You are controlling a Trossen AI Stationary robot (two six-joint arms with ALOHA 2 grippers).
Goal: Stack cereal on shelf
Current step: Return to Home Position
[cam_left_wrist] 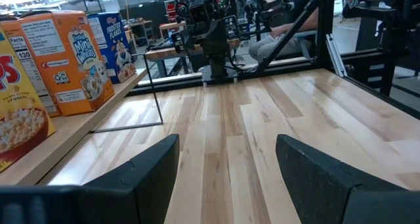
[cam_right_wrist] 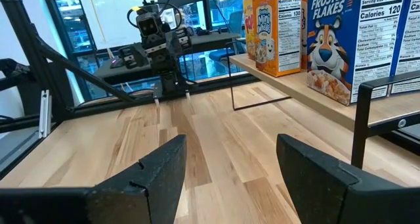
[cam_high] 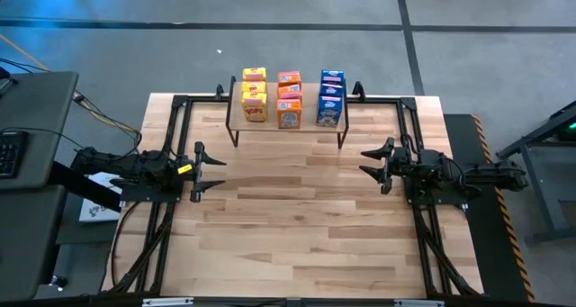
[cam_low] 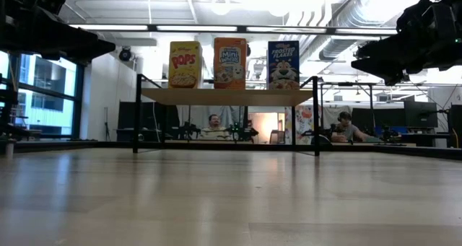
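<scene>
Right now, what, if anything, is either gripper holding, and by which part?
Nothing. The left gripper and right gripper are open and empty; the cereal stands on the shelf.

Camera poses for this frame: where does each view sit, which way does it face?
High: above the table, facing straight down; left gripper and right gripper, both open.
Low: at tabletop height, facing the shelf and cereal boxes; left arm, right arm in upper corners.
Left wrist: on the left arm, facing the right arm; own fingers below.
Right wrist: mirrored, facing the left arm; own fingers below.
Shared: all four see the shelf and boxes.
</scene>
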